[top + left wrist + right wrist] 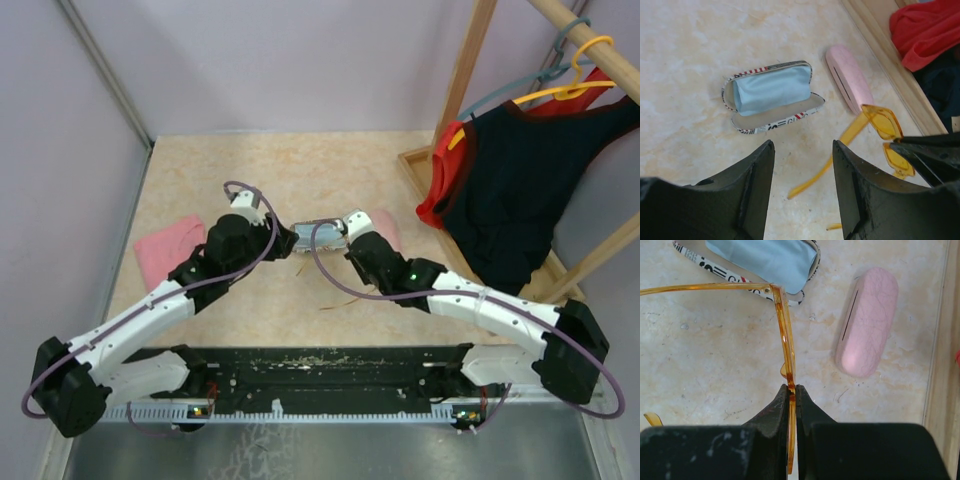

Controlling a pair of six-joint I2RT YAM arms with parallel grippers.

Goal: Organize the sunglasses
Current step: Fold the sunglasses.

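Note:
The orange translucent sunglasses [785, 325] hang well above the table with their arms unfolded. My right gripper [792, 387] is shut on the front frame near the bridge. In the left wrist view their yellow lenses [883, 121] sit at the right and one arm [812, 180] runs between my fingers' line of sight. My left gripper [803, 143] is open and holds nothing, hovering near the open black-and-white printed case [772, 122]. A blue cloth [771, 90] lies in that case. The pink case [867, 330] lies shut beside it.
A wooden clothes rack [455, 95] stands at the right with a red-and-black garment [510, 190] on hangers; its base rail [890, 65] runs close to the pink case. A pink cloth [165, 250] lies at the left by the left arm.

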